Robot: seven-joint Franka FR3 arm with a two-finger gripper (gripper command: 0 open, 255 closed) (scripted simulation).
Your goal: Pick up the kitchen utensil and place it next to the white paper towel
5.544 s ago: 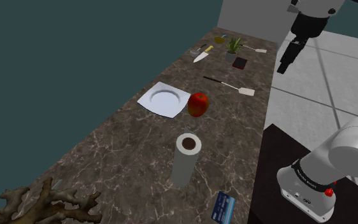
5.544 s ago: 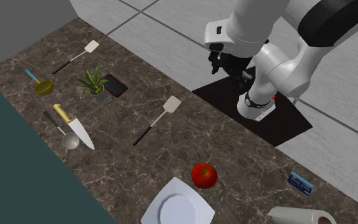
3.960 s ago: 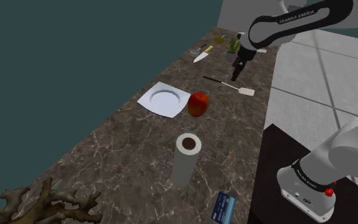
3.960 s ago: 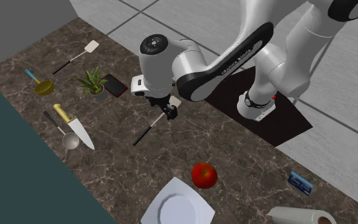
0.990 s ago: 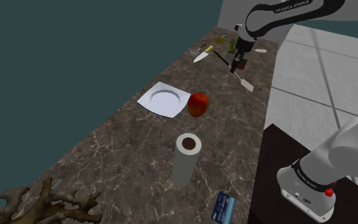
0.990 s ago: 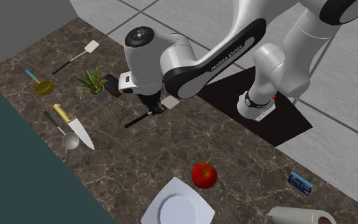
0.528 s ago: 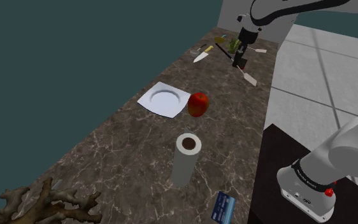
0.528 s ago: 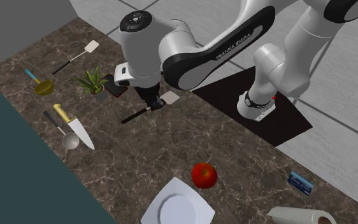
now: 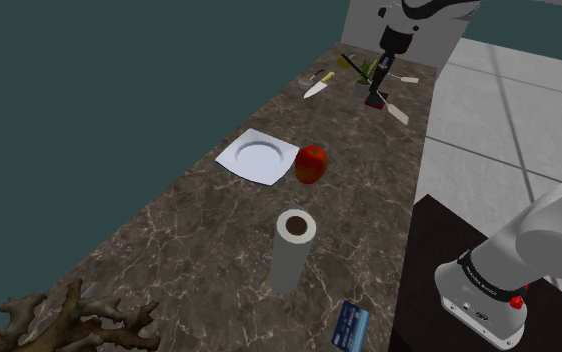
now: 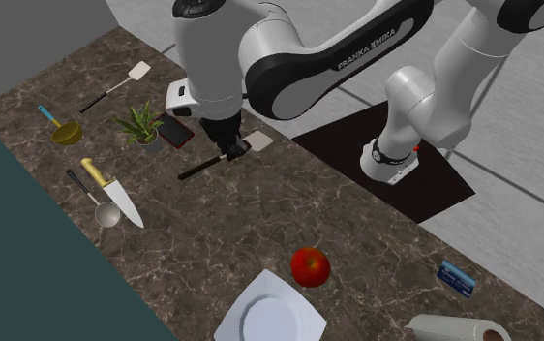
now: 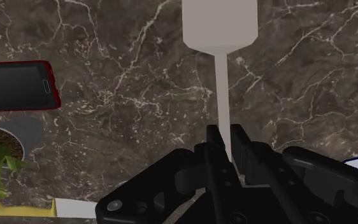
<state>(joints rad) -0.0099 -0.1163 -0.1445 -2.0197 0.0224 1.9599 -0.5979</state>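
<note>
My gripper (image 9: pixel 376 95) is shut on a spatula (image 9: pixel 397 114) with a pale blade and a thin black handle, and holds it in the air above the far end of the marble counter (image 9: pixel 199 240). In the second exterior view the gripper (image 10: pixel 231 151) clasps the spatula (image 10: pixel 258 141) near the blade, with the handle slanting down toward the knife side. In the wrist view both fingers (image 11: pixel 212 147) pinch the spatula's neck (image 11: pixel 221 95). The white paper towel roll (image 9: pixel 293 246) stands upright on the near part of the counter, well away from the gripper. It also lies at the lower edge as the paper towel roll (image 10: pixel 454 331).
Between gripper and roll sit a red apple (image 9: pixel 311 163) and a white plate (image 9: pixel 259 157). Under the gripper are a red-cased phone (image 10: pixel 174 131), a potted plant (image 10: pixel 141 124), a knife (image 10: pixel 113 194), a second spatula (image 10: pixel 120 85) and a ladle (image 10: pixel 62 128). A blue card (image 9: pixel 350 325) and driftwood (image 9: pixel 49 320) lie nearest.
The gripper has risen with the spatula in it and drifted toward the counter's far end. The handle now points more toward the plant and phone. Nothing else has moved.
</note>
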